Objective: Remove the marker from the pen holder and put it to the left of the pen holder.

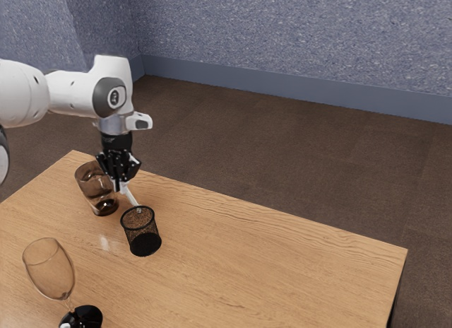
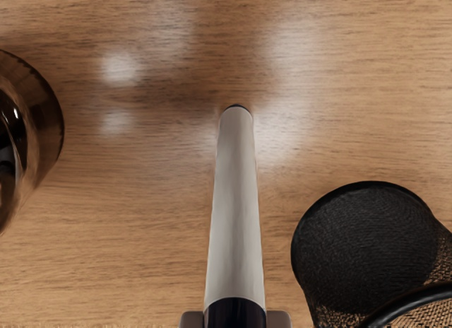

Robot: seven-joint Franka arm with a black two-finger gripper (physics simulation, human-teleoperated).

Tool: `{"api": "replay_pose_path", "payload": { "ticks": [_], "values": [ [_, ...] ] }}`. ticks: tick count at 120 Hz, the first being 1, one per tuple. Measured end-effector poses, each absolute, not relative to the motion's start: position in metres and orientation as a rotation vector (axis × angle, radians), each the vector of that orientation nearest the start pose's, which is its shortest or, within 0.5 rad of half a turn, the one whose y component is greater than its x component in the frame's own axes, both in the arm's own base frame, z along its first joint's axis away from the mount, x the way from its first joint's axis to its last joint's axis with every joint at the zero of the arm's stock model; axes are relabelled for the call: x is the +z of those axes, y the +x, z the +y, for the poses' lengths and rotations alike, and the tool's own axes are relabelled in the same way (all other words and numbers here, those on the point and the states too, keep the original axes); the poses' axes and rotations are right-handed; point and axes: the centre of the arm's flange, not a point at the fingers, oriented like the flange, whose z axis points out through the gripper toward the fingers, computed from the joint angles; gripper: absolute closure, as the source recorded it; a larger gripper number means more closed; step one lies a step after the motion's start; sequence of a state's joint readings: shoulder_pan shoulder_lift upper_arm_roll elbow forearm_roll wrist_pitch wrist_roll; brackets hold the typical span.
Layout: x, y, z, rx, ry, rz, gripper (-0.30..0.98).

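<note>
From the exterior view's left, your white arm (image 1: 70,93) reaches in over the light wood table (image 1: 282,264). Nearest the camera on that side, you have a wine glass (image 1: 48,273) standing upright on a dark, glossy base. Farther back and a little to the right of it stands a brown-tinted tumbler (image 1: 89,183), its thick bottom on the wood. Next comes your black gripper (image 1: 120,182), raised above the table just beside the tumbler, with its fingers (image 2: 192,319) pressed in on the marker (image 2: 235,208) from two sides, so you have hold of it by its black end. The marker's pale barrel slants down and away from your grip toward the exterior view's right. Its lower end overlaps the rim of the pen holder (image 1: 145,243) there, but your wrist view shows the marker outside that holder, running alongside it with bare wood between them, and the tumbler on the marker's other side. The pen holder itself, round and of black mesh, stands upright on the table. Beyond it, the tabletop runs on to its corner, with brown floor (image 1: 346,179) past the edge.
</note>
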State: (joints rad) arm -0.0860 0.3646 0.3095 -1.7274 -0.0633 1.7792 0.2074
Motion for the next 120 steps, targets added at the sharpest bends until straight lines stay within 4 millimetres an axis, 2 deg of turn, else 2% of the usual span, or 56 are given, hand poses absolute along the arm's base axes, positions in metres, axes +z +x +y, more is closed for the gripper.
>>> {"api": "replay_pose_path", "payload": {
  "ticks": [42, 60, 68, 92, 97, 104, 112, 116, 120],
  "values": [
    [0.342, 0.590, 0.106, 0.547, -3.119, -0.071, 0.59],
    [0.344, 0.568, 0.113, 0.579, -3.124, -0.109, 0.58],
    [0.338, 0.561, 0.115, 0.605, -3.121, -0.123, 0.60],
    [0.296, 0.532, 0.113, 0.732, -3.109, -0.159, 0.70],
    [0.296, 0.532, 0.111, 0.724, -3.112, -0.157, 0.66],
    [0.315, 0.534, 0.110, 0.656, -3.133, -0.155, 0.53],
    [0.361, 0.545, 0.105, 0.505, -3.174, -0.138, 0.39],
    [0.396, 0.560, 0.094, 0.389, -3.191, -0.099, 0.34],
    [0.456, 0.586, 0.072, 0.222, -3.204, -0.023, 0.29]
  ]
}}
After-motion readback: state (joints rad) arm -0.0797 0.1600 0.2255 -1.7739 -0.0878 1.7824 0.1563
